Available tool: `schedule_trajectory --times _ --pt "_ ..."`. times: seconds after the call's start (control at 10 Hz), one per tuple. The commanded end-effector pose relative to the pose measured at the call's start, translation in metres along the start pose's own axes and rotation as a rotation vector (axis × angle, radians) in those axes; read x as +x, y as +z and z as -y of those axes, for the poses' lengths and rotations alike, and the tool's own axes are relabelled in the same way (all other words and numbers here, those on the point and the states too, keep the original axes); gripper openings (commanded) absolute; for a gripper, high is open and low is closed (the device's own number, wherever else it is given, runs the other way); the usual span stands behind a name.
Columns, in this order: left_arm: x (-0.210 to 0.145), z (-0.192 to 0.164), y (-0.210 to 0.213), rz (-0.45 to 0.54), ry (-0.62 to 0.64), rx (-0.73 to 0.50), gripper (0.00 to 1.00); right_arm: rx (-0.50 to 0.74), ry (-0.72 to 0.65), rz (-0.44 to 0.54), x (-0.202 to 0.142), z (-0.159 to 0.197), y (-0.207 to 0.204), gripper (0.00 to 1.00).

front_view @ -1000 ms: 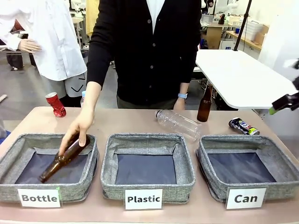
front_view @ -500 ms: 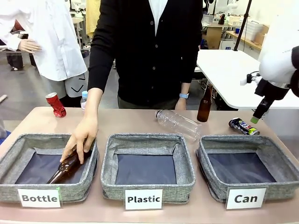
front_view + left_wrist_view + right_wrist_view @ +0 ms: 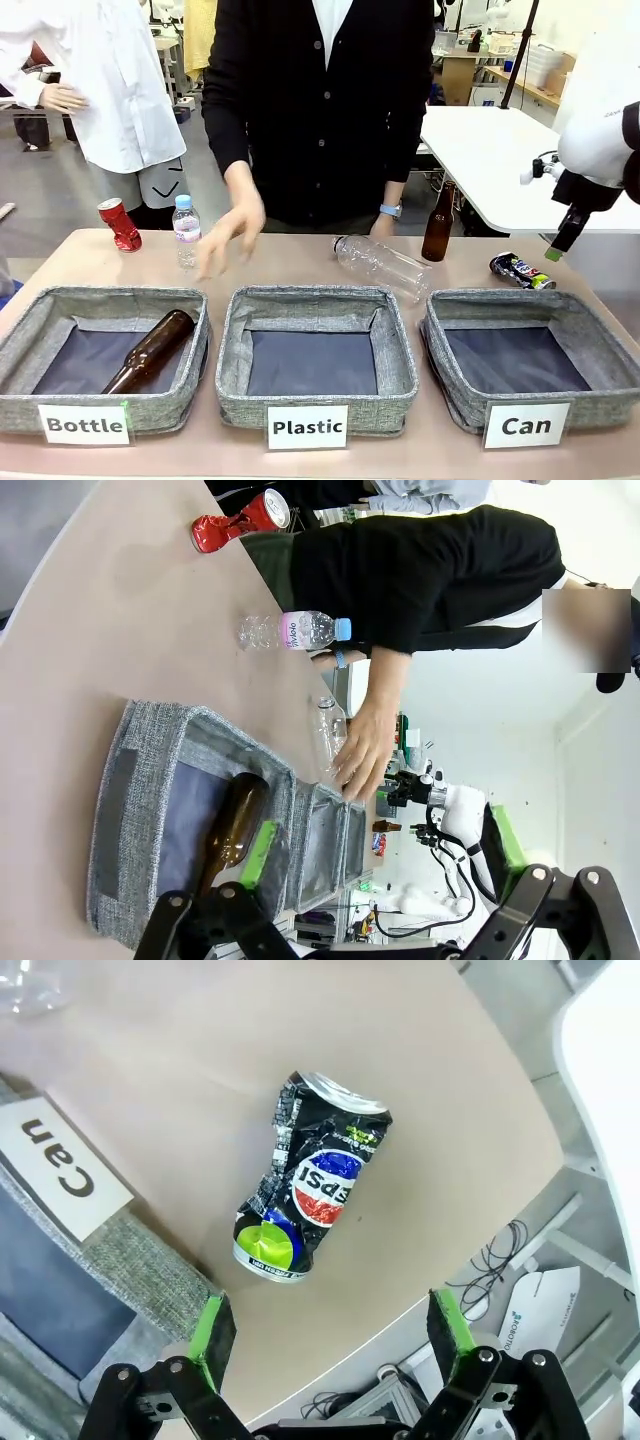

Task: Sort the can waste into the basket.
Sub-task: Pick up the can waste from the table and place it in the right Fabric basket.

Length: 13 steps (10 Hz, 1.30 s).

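- Hovering over the far right end of the beige tabletop (image 3: 300, 262), the right jaws stand spread wide and hold nothing. In the wrist view their green pads sit to either side of the dark crushed metal can with blue, yellow and green print (image 3: 315, 1175), clear of it.
- That dark can lies on its side on the tabletop, just beyond the far rim of the grey fabric basket labelled "Can" (image 3: 600, 405), near its right corner. Nothing is seen inside the basket.
- The red crushed metal can (image 3: 120, 223) sits at the far left of the tabletop, well apart from that basket.
- The left jaws are spread and empty, above the left end near the grey basket labelled "Bottle" (image 3: 25, 405), in which a brown glass bottle (image 3: 150, 352) lies.
- The person's hand (image 3: 228, 235) is raised over the tabletop with nothing in it.
- Step in hand, as judged: the approach to the first can. Neither can is sorted yet.
- Next move, as judged: lower the right jaws until the pads bracket the can's crumpled middle, then close. The dented wall is uneven and may slip, so a centred grip matters. The carry over the rim is short.
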<state>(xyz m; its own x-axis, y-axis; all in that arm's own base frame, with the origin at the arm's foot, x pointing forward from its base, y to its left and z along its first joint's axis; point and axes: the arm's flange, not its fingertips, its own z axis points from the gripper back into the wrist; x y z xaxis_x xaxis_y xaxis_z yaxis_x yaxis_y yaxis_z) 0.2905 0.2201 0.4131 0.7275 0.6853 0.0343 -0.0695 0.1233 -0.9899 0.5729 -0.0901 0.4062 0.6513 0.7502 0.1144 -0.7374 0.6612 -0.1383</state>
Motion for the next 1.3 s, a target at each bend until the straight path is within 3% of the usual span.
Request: schedule_trajectory --times 0.0,0.2,0.5,0.9,1.2 --pt "-0.003 0.000 0.003 -0.010 -0.015 -0.008 1.00 -0.004 0.022 -0.009 0.005 -0.003 0.000 1.00" --pt "-0.003 0.000 0.003 -0.010 -0.015 -0.008 1.00 0.001 0.007 -0.002 0.002 -0.002 -0.001 1.00" --pt "-0.003 0.000 0.003 -0.010 -0.015 -0.008 1.00 0.027 0.029 0.004 0.006 0.012 -0.037 1.00" --pt "-0.003 0.000 0.003 -0.010 -0.015 -0.008 1.00 -0.023 -0.008 0.105 0.021 0.007 -0.062 1.00" --pt "-0.003 0.000 0.003 -0.010 -0.015 -0.008 1.00 -0.021 0.010 0.124 0.030 0.005 -0.083 1.00"
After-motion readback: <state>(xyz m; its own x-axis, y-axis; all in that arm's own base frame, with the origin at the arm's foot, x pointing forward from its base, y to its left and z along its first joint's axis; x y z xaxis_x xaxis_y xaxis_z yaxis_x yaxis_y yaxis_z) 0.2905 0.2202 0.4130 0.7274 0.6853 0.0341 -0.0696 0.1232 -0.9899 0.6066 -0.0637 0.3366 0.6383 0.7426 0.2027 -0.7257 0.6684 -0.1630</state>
